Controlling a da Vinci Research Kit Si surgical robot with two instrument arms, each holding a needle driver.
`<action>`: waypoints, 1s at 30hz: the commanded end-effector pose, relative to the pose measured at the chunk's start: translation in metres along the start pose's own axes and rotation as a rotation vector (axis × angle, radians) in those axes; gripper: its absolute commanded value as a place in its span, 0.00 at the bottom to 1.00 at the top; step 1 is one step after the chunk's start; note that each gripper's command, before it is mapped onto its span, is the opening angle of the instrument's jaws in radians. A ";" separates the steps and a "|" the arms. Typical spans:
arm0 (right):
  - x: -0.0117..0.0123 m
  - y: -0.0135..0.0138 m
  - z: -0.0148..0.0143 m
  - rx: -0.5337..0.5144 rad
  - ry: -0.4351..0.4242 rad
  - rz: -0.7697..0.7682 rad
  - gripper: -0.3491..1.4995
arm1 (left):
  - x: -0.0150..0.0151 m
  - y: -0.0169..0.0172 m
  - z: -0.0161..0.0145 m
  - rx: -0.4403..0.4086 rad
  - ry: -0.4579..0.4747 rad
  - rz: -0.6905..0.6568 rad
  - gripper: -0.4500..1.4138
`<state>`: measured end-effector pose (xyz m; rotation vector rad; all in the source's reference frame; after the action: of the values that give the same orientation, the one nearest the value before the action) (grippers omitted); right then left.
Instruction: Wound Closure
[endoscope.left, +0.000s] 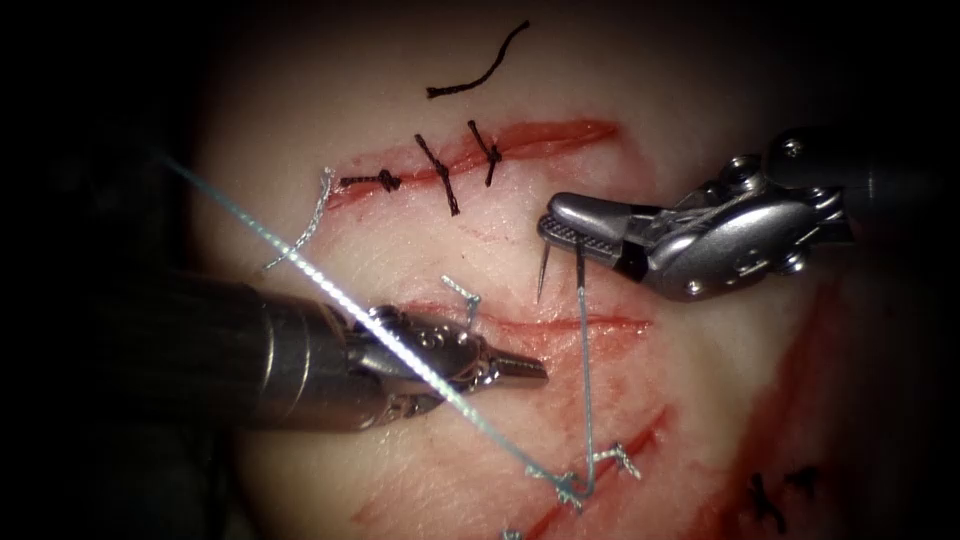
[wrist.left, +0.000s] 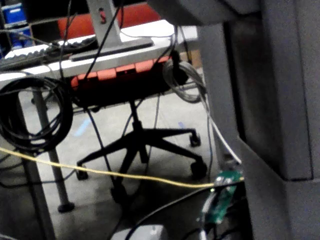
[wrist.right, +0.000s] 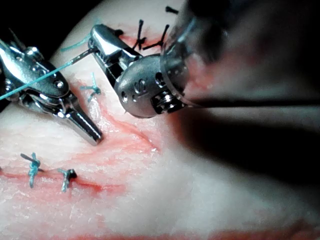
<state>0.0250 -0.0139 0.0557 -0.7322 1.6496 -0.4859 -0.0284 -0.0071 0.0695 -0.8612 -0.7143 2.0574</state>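
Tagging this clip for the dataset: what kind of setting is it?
Most likely a lab bench for suturing practice. The tissue is a pale slab with several cuts and stitches; the right tool holds the needle above it, the left tool holds nothing. An office chair and cables show beyond.

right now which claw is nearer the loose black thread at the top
Right. The right claw sits below and to the right of the black thread; the left claw lies farther down, past the middle cut.
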 end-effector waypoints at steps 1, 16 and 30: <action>-0.0003 -0.0002 0.0010 -0.002 0.004 -0.006 0.00 | -0.0002 -0.0001 0.0008 0.004 0.001 -0.005 0.00; 0.0008 -0.0001 0.0013 0.001 -0.001 -0.006 0.00 | 0.0005 0.0000 0.0001 -0.006 -0.004 -0.023 0.00; 0.0005 -0.0010 0.0015 0.001 -0.008 -0.015 0.00 | 0.0005 0.0001 0.0002 -0.005 -0.003 -0.035 0.00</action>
<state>0.0258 -0.0150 0.0556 -0.7445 1.6338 -0.4932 -0.0283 -0.0066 0.0688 -0.8432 -0.7312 2.0266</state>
